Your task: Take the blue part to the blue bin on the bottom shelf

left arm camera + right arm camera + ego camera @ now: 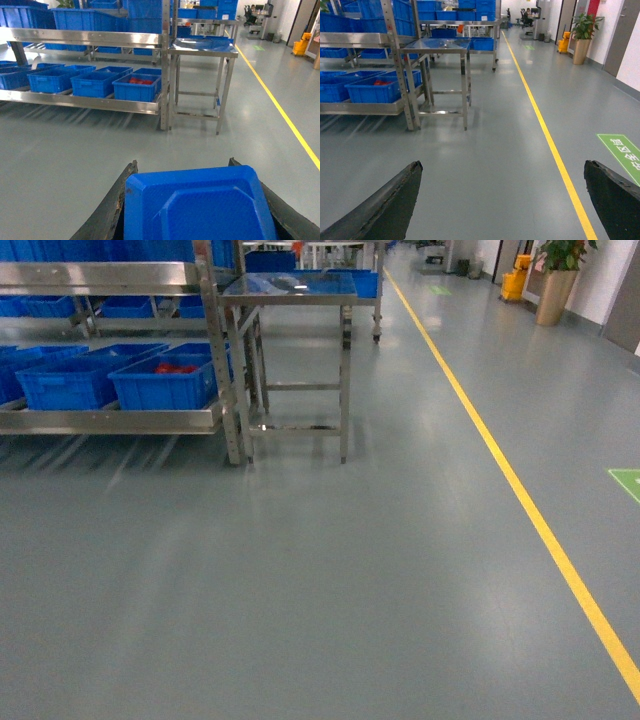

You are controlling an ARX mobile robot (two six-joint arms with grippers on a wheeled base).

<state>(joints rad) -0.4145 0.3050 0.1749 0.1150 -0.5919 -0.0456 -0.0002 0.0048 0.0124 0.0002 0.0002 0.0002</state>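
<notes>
The left pincer [200, 210] grips the blue part [200, 205]. The right pincer [502, 200] is wide. Open floor [350, 570] reaches the bottom shelf [110, 420], where bins [165, 380] stand beside the bench [290, 295].

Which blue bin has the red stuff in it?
Find the steel rack and look down to its bottom shelf, where blue bins sit in a row. It is the bin nearest the end upright, the only one showing red inside.

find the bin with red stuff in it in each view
Head: red-filled bin far left, rightmost on the bottom shelf.
Left wrist: centre-left, by the upright.
Right wrist: left edge.
Shared landmark: steel table just right of the rack.
</notes>
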